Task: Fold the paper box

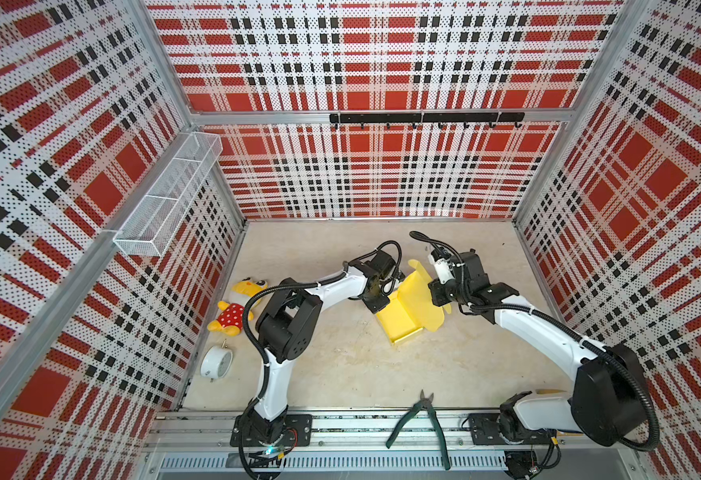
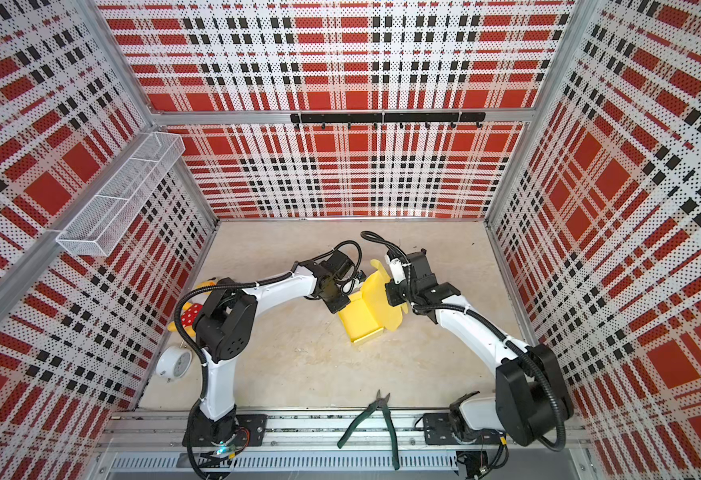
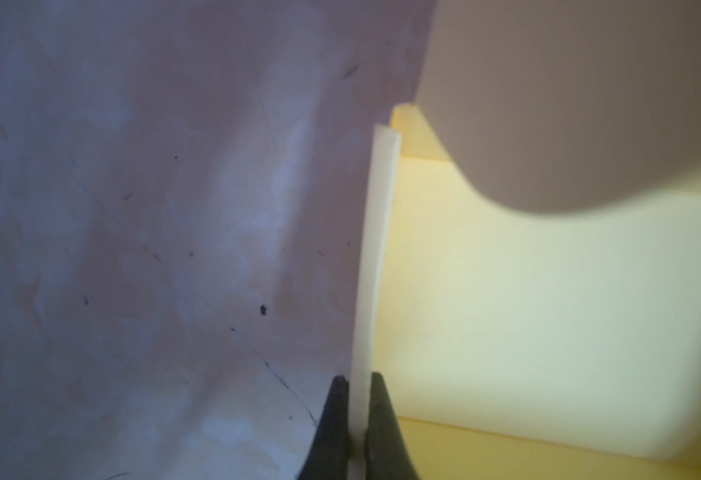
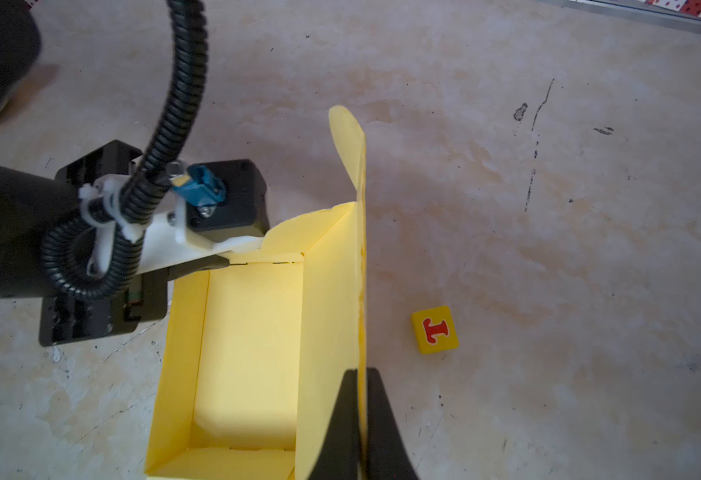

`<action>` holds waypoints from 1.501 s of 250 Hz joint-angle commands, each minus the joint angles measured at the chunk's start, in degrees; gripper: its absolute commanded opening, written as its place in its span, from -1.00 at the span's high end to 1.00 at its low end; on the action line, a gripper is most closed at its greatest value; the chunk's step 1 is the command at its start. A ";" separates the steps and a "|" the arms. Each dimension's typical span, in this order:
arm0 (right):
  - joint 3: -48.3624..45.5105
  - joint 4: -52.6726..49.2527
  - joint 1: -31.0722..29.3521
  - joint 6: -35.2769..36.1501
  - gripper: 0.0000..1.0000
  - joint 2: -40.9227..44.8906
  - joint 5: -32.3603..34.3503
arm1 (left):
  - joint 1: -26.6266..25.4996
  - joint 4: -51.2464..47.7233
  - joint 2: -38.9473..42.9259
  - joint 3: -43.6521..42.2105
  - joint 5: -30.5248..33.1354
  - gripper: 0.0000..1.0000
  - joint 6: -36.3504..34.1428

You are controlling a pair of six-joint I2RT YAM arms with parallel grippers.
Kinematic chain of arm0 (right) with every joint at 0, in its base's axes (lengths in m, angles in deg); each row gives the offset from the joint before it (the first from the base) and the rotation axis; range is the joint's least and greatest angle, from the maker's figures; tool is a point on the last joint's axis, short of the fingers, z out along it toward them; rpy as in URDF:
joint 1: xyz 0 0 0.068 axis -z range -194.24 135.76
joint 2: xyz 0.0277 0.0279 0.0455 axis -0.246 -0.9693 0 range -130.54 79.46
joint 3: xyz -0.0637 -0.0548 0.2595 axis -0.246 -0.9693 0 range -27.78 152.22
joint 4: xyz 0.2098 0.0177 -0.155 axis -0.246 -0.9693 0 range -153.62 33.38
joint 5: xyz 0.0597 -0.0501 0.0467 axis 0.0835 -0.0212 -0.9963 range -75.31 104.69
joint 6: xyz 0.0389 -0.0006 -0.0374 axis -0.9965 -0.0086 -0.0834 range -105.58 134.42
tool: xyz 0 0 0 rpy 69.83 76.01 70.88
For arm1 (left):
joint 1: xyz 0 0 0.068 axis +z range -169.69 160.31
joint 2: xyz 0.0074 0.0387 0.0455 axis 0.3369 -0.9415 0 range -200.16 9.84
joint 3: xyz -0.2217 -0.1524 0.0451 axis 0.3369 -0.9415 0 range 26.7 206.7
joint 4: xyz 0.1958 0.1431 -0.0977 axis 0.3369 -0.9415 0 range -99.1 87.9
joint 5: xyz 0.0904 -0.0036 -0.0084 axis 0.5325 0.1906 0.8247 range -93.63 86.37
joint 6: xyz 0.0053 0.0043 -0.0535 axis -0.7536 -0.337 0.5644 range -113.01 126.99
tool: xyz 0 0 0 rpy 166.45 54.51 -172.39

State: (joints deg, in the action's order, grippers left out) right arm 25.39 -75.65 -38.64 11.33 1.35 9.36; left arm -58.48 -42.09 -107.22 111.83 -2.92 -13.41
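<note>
Black fingertips (image 4: 340, 428) loom closest: my right claw (image 4: 361, 419) pinches the tall upright panel of the paper box (image 4: 253, 340), and my left claw (image 3: 359, 419) pinches a thin wall edge-on. The box sits mid-table (image 1: 340, 365), between my arms. Its tray looks formed (walls standing). The rounded-tab lid is not yet folded over or tucked, so I judge this about halfway.

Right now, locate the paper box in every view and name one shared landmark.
Top view: paper box just right of centre, lower half.
Top view: near centre, lower half.
Left wrist: close, blurred; left gripper pinches its wall.
Right wrist: open tray; right gripper pinches its raised panel.
Landmark: its rounded flap, in three views; unclear from left wrist.
</note>
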 commanded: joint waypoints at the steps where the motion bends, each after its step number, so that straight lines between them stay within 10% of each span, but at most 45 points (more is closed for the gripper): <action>1: 0.07 3.33 0.12 -1.30 0.90 0.50 -2.48 | -1.20 -1.06 -0.15 -0.83 0.43 1.00 -1.09; 102: -1.49 5.16 -0.30 -2.70 0.88 2.52 -3.82 | -1.21 -0.27 -1.52 -0.09 0.17 0.71 1.13; 145: -0.81 4.09 -1.39 -2.80 0.88 3.13 -3.25 | -0.82 -1.21 0.10 0.81 -4.11 1.00 3.17; 167: -1.07 4.52 -1.61 -2.80 0.88 3.33 -3.04 | 1.07 -1.51 2.04 1.11 -8.72 0.43 5.72; 251: -1.51 5.71 -2.53 -1.70 0.87 4.44 -3.19 | 3.47 6.50 11.44 -5.33 -12.63 -0.17 5.67; 375: 10.20 0.56 -6.48 11.97 0.81 -4.32 -7.36 | 10.19 2.70 26.46 -3.90 -21.68 -0.30 8.72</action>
State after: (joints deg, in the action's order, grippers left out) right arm 30.39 -74.36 -44.98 16.68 -0.11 4.95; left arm -48.22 -37.19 -85.06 107.48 -20.15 -5.19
